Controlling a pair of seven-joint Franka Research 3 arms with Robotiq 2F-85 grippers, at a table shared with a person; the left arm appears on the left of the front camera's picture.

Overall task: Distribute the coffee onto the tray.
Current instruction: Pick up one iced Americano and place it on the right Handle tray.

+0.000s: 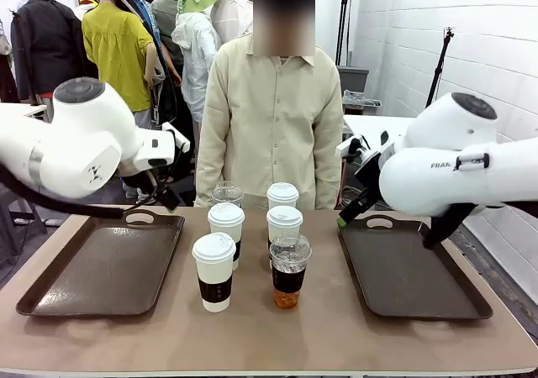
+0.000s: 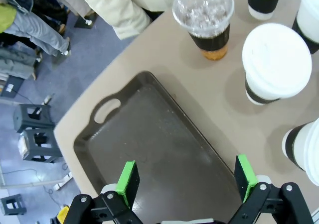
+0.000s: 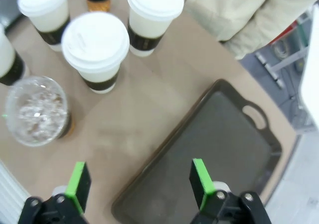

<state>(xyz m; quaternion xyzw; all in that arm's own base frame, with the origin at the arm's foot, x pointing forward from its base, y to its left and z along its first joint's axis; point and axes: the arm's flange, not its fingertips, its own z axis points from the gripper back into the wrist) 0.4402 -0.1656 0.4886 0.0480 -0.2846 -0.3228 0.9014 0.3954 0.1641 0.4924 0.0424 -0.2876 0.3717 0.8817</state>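
Note:
The coffee stands in a cluster at the table's middle: several white lidded cups with dark sleeves, the nearest (image 1: 214,270), and two clear dome-lidded cups of amber drink, one in front (image 1: 289,270) and one behind (image 1: 227,193). A dark tray (image 1: 105,269) lies to the left and another tray (image 1: 412,277) to the right, both bare. My left gripper (image 2: 187,176) hovers open above the left tray (image 2: 149,149), with a clear cup (image 2: 203,15) and a white cup (image 2: 276,62) beyond it. My right gripper (image 3: 139,179) hovers open over the right tray's edge (image 3: 219,149), near a clear cup (image 3: 35,109) and a white cup (image 3: 94,47).
A person in a cream shirt (image 1: 271,109) stands at the far edge of the table, right behind the cups. Bare tabletop (image 1: 277,336) runs along the near edge in front of the cups and trays.

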